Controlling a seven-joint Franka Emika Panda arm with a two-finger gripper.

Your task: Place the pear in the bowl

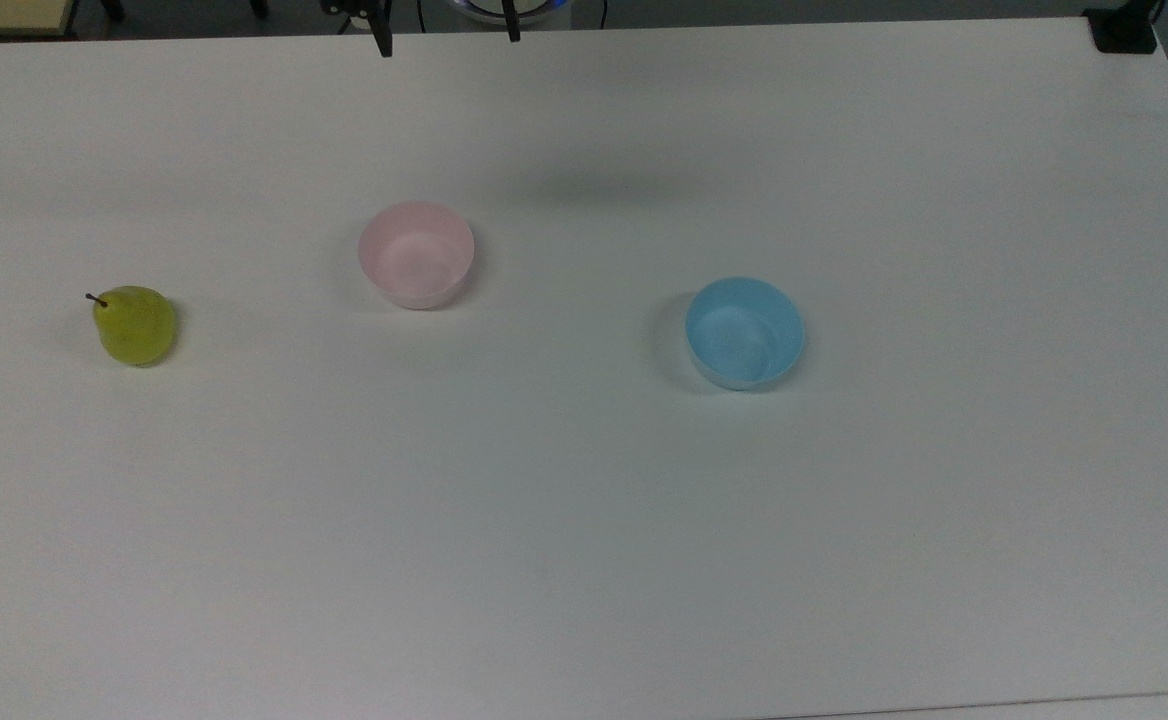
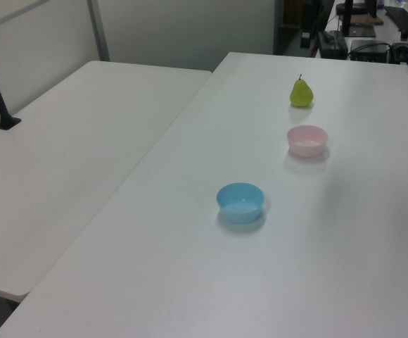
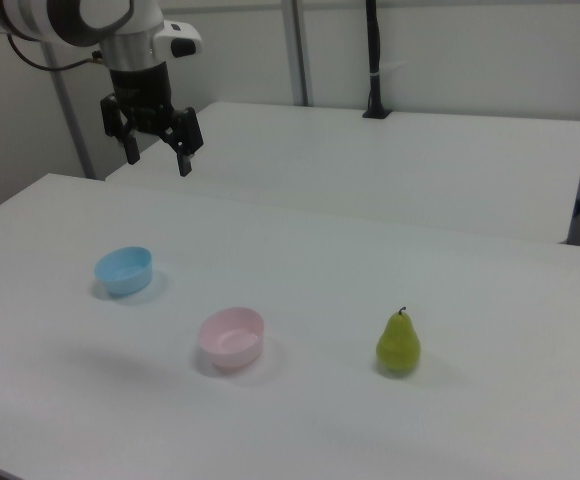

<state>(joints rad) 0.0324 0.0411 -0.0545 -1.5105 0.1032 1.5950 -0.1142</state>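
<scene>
The yellow-green pear (image 1: 134, 325) stands upright on the white table at the top view's left, its dark stem pointing up-left; it also shows as the pear (image 2: 301, 92) and the pear (image 3: 398, 343). The pale pink bowl (image 1: 416, 254) sits upright to the pear's right in the top view, also seen as the bowl (image 2: 307, 140) and the bowl (image 3: 231, 337). My gripper (image 3: 157, 160) hangs open and holds nothing, high above the table's far edge, well away from both; its fingertips (image 1: 382, 42) poke in at the top view's upper edge.
A light blue bowl (image 1: 744, 332) of the same size stands at the top view's right of the pink one, also the blue bowl (image 3: 123, 270). A second white table (image 2: 63, 155) adjoins this one. A black post (image 3: 374, 60) is clamped at its far edge.
</scene>
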